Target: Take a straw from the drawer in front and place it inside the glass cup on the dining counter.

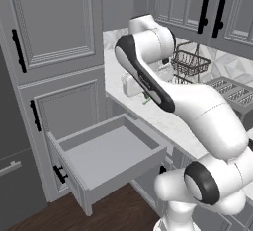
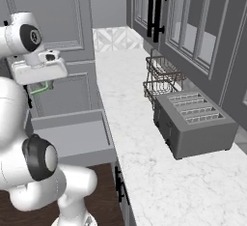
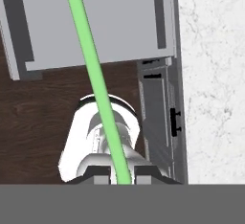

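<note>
My straw (image 3: pixel 95 82) is thin and light green. It sticks straight out from between my fingers, up in the air above the drawer (image 1: pixel 106 158). From the right base view I can see a small bent bit of it (image 2: pixel 41 88) under my hand. The drawer is grey and wide. It is pulled open.

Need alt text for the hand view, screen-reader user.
A thin light-green straw runs from the shut gripper at the bottom edge up past the top of the frame. Behind it lie the open grey drawer, seen from above, and dark wood floor. White marble worktop runs down the right side.
</note>
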